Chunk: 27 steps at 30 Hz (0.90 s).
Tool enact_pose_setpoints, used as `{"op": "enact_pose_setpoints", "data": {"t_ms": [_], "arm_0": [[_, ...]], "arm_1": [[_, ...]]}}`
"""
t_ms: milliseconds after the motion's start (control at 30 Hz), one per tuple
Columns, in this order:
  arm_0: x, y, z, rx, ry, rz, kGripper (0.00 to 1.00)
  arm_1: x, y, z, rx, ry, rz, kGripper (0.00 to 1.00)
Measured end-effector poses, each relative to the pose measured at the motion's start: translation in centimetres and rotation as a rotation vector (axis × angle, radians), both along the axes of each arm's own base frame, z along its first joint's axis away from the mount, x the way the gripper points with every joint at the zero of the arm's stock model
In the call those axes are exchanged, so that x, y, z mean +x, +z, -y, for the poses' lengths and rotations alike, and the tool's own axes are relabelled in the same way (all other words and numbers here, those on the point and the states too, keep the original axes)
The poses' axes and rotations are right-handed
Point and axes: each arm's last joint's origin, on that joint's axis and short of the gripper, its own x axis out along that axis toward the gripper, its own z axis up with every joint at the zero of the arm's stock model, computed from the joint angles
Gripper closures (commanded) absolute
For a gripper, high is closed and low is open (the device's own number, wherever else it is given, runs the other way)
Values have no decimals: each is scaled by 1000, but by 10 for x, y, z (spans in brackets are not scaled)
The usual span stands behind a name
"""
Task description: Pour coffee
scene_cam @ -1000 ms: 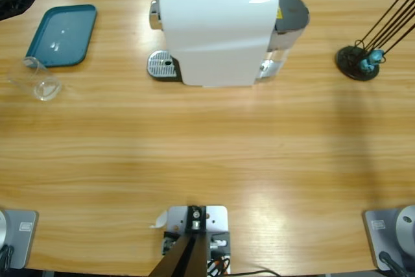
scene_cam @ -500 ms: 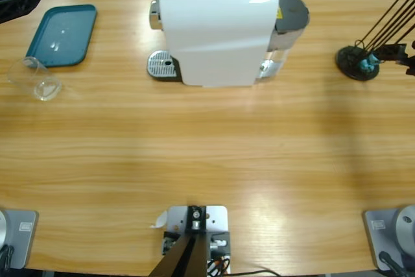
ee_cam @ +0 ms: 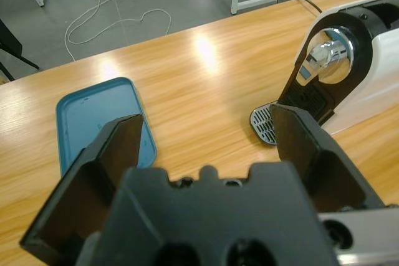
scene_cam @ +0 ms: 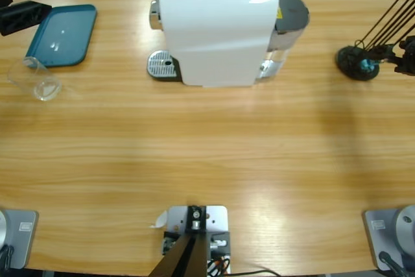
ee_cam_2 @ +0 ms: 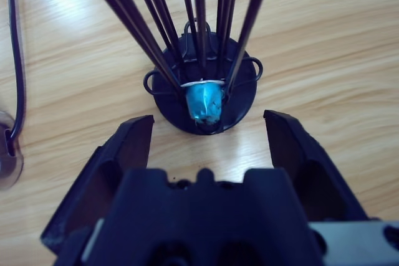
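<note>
Both arms have just been brought in: the right tool (ee_cam_2: 209, 132), open, toward the blue capsule (ee_cam_2: 205, 104) at the tabletop's right edge; the left tool (ee_cam: 206, 138), open, over the tray (scene_cam: 61, 36). No coffee is seen.

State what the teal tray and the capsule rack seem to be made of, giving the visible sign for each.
Tray: probably plastic, matte teal, with moulded rounded corners and a raised rim. Capsule rack: seemingly black-coated metal, thin straight rods rising from a round base.
</note>
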Motion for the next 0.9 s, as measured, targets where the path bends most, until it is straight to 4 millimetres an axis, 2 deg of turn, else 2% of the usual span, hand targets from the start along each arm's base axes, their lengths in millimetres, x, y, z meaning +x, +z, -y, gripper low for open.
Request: {"op": "enact_pose_setpoints", "data": {"t_ms": [333,433,567,600,633,767,833,900], "arm_0": [[0,-3,-1,8,7,-5,128],[0,-3,-1,8,8,-6,128],[0,-3,-2,8,8,-6,128],[0,-4,-2,8,8,-6,128],[0,-4,-2,9,8,-6,129],[-1,-5,-2,11,8,-9,129],[-1,-6,-2,14,8,-12,130],[-1,-7,-2,15,8,-13,128]], "arm_1": [[10,-11,-2,-4,0,-24,287],[12,-13,-2,-4,0,-25,405],[13,-13,-2,-4,0,-26,414],[13,-13,-2,-4,0,-26,433],[13,-13,-2,-4,0,-26,533],[13,-13,-2,-4,-1,-25,541],[13,-13,-1,-4,-4,-26,652],[13,-14,-1,-4,-6,-27,658]]}}
